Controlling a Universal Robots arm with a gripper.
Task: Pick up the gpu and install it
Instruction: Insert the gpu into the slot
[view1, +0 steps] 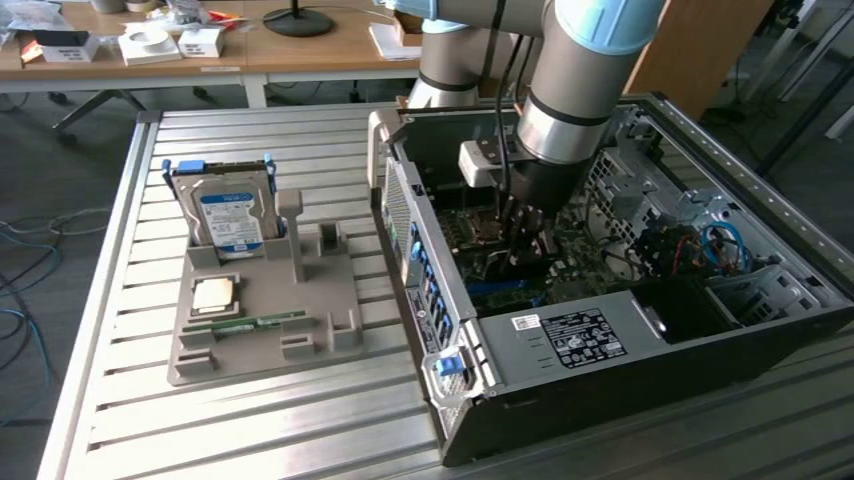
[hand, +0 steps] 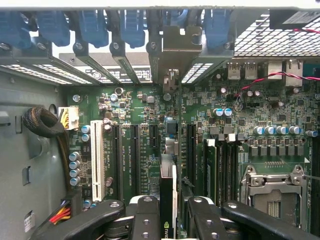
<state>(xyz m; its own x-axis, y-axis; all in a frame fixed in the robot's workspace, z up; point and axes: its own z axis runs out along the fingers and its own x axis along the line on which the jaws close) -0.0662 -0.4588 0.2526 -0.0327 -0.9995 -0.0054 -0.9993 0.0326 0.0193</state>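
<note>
Tool (hand: 167, 212) grips gpu (hand: 167, 197); logo partly readable.

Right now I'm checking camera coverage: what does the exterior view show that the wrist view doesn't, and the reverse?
Exterior view: the hard drive upright in the gray holder beside the computer case.

Wrist view: the gripper with fingers clamped on the gpu, held edge-on over the slots, its bracket at the case's rear openings.

Both: the green motherboard.
</note>
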